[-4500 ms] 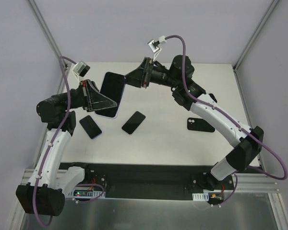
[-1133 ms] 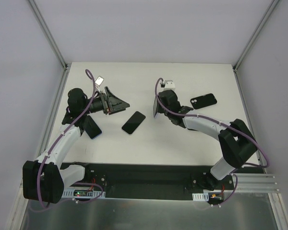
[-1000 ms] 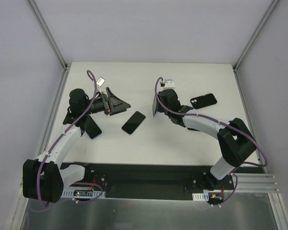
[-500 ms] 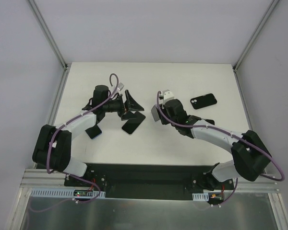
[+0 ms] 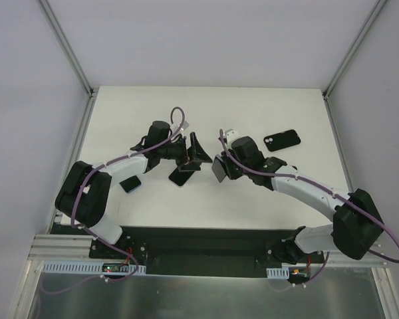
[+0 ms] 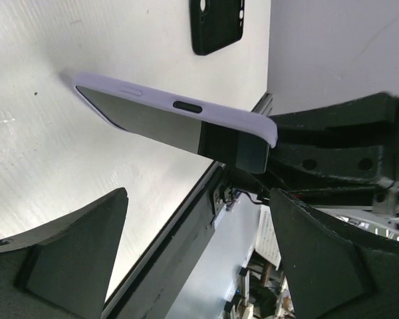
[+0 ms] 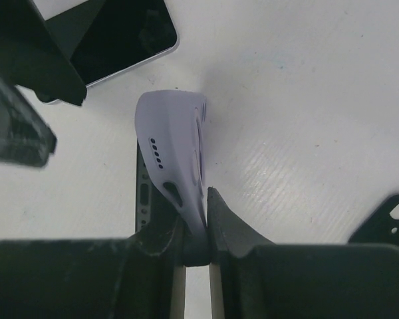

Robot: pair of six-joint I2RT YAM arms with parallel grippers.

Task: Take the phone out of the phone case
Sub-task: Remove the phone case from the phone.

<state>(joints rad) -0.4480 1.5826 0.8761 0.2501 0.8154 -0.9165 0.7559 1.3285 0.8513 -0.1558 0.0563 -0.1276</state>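
Bystanders on the white counter (image 5: 266,199)

An empty black case (image 5: 281,140) lies flat at 2 o'clock, its long axis running roughly 3 to 9 and its camera cut-out at the 9 o'clock end, close to another black case mostly hidden under the right arm. A bare dark phone (image 5: 181,177) lies screen-up just off centre toward 8 o'clock, tilted on a diagonal and partly covered from above. Further out toward 8 o'clock a smaller dark-screened phone (image 5: 130,184) with a pale edge lies flat, also partly hidden. Pale grey walls (image 5: 206,46) with aluminium corner posts (image 5: 68,46) close off the 9, 12 and 3 o'clock sides.
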